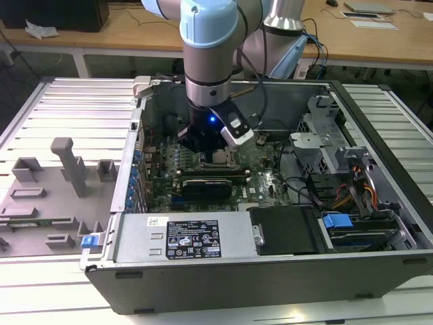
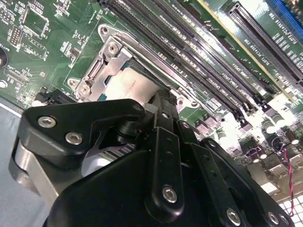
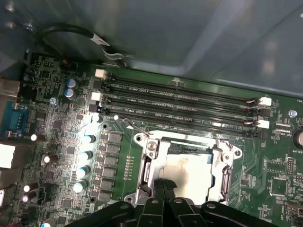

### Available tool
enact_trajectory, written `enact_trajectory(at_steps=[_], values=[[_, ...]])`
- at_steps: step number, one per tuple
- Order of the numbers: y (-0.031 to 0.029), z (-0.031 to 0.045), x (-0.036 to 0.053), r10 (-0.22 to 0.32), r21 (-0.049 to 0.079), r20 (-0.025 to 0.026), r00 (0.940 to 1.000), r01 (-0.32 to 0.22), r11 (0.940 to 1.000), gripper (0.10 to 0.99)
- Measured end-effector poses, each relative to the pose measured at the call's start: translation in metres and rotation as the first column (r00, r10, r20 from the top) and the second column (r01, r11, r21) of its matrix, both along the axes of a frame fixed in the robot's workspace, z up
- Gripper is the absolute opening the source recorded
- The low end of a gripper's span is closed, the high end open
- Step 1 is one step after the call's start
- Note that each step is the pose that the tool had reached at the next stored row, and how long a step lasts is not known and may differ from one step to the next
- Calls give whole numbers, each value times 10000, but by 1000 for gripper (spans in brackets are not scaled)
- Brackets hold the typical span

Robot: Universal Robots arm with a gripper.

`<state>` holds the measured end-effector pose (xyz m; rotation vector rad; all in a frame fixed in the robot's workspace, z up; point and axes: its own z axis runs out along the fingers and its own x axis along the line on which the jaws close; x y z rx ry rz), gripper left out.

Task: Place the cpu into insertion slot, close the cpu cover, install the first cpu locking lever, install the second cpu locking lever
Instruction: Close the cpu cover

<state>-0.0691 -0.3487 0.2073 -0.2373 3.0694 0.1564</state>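
Silver-grey cpu (image 3: 187, 170): lies flat in the insertion slot (image 3: 147, 177) on the green motherboard (image 3: 61, 142), beside the long memory slots (image 3: 180, 101).
Metal cpu cover (image 3: 150, 150): seems lowered around the chip's edges, its window leaving the top bare.
Black gripper (image 3: 165, 185): fingers drawn together with nothing between them; the tip sits at the cpu's edge, probably pressing down there.
Wire locking lever (image 3: 137, 127): thin rod at the slot's corner, apparently unlatched.
Setting: open computer case (image 1: 203, 284) lies on a slatted surface (image 1: 67, 95), so the arm reaches down into it.
Hidden: the gripper's body covers part of the slot; whether it touches chip or cover cannot be told.
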Motion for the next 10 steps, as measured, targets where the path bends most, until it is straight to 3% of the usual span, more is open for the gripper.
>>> enact_trajectory(at_steps=[8, 10], values=[[14, -22, 0, -8, 96, 0, 10000, 8, 10000, 106], [19, 6, 5, -9, 102, 3, 10000, 9, 9999, 106]])
